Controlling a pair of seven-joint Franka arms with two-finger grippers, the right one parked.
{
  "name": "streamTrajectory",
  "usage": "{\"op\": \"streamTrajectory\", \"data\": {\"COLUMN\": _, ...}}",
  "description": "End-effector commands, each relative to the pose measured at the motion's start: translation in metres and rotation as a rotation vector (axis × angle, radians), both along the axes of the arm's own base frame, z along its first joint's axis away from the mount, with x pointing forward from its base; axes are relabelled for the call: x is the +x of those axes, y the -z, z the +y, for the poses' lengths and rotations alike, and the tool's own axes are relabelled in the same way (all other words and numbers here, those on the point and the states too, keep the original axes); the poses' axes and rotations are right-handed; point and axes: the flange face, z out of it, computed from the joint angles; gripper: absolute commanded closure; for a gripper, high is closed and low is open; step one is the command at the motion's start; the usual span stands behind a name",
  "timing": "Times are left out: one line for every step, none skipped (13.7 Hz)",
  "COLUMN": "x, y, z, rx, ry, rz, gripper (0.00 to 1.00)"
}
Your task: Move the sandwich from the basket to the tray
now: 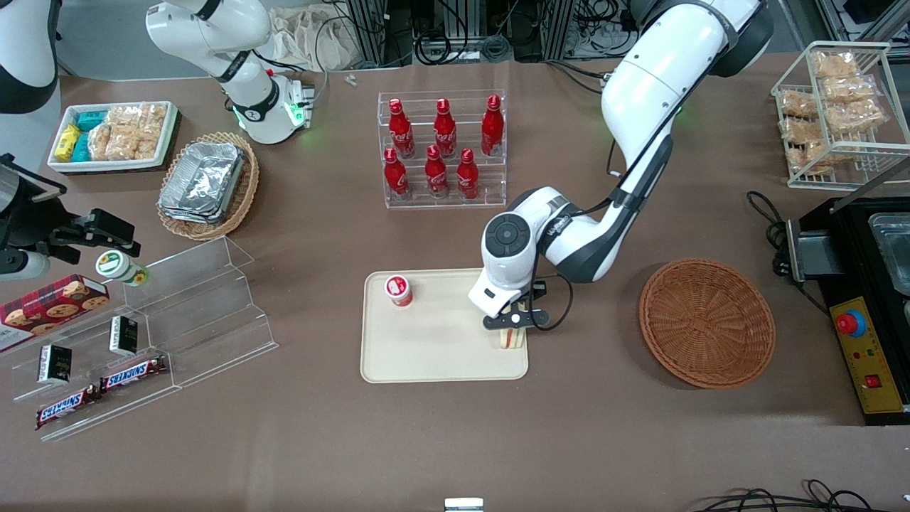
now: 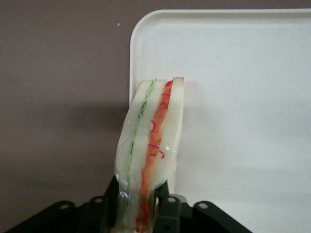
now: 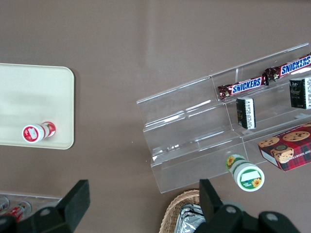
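Up close, gripper (image 2: pixel 141 206) pinches sandwich (image 2: pixel 150 145) over tray (image 2: pixel 233 58).

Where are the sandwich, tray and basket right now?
sandwich (image 2: pixel 150 145), left wrist view, filling edge, clamped in the gripper (image 2: pixel 146 206).
tray (image 1: pixel 426 359), front view, bare floor.
basket (image 1: pixel 707 321), front view, woven inside.

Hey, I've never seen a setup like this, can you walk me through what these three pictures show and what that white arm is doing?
These are two white robot arms at a brown table. One picture looks at them from the front; the other two come from cameras on the arms' wrists. The working arm's gripper is over the cream tray, at the edge nearest the empty brown basket. Its black fingers are shut on a wrapped sandwich. A small red-and-white cup also stands on the tray. Red bottles stand in a clear rack farther from the front camera.
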Motion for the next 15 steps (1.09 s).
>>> {"op": "streamTrajectory", "data": {"x": 0.005, "y": -0.002, "z": -0.003, "rx": -0.019, "ry": -0.031, "rz": -0.013, "gripper": 0.0}}
{"op": "streamTrajectory", "data": {"x": 0.005, "y": -0.006, "z": -0.004, "rx": -0.021, "ry": -0.028, "rz": -0.017, "gripper": 0.0}}
{"op": "streamTrajectory", "data": {"x": 0.005, "y": -0.017, "z": -0.006, "rx": -0.027, "ry": -0.04, "rz": -0.027, "gripper": 0.0}}
{"op": "streamTrajectory", "data": {"x": 0.007, "y": -0.038, "z": -0.008, "rx": -0.039, "ry": -0.041, "rz": -0.05, "gripper": 0.0}}
{"op": "streamTrajectory", "data": {"x": 0.006, "y": -0.065, "z": -0.006, "rx": -0.046, "ry": -0.044, "rz": -0.049, "gripper": 0.0}}
{"op": "streamTrajectory", "data": {"x": 0.001, "y": -0.094, "z": -0.002, "rx": -0.051, "ry": -0.049, "rz": -0.019, "gripper": 0.0}}
{"op": "streamTrajectory", "data": {"x": -0.003, "y": -0.13, "z": 0.006, "rx": -0.058, "ry": 0.007, "rz": 0.003, "gripper": 0.0}}
{"op": "streamTrajectory", "data": {"x": -0.001, "y": -0.164, "z": 0.023, "rx": -0.099, "ry": 0.024, "rz": 0.033, "gripper": 0.0}}
{"op": "streamTrajectory", "data": {"x": 0.004, "y": -0.192, "z": 0.046, "rx": -0.136, "ry": 0.026, "rz": 0.049, "gripper": 0.0}}
{"op": "streamTrajectory", "data": {"x": 0.003, "y": -0.213, "z": 0.062, "rx": -0.134, "ry": 0.051, "rz": 0.064, "gripper": 0.0}}
{"op": "streamTrajectory", "data": {"x": 0.0, "y": -0.227, "z": 0.079, "rx": -0.112, "ry": 0.062, "rz": 0.09, "gripper": 0.0}}
{"op": "streamTrajectory", "data": {"x": 0.0, "y": -0.241, "z": 0.097, "rx": -0.096, "ry": 0.053, "rz": 0.102, "gripper": 0.0}}
{"op": "streamTrajectory", "data": {"x": -0.001, "y": -0.257, "z": 0.114, "rx": -0.088, "ry": 0.057, "rz": 0.101, "gripper": 0.0}}
{"op": "streamTrajectory", "data": {"x": 0.001, "y": -0.272, "z": 0.135, "rx": -0.091, "ry": 0.059, "rz": 0.102, "gripper": 0.0}}
{"op": "streamTrajectory", "data": {"x": 0.004, "y": -0.286, "z": 0.162, "rx": -0.099, "ry": 0.053, "rz": 0.108, "gripper": 0.0}}
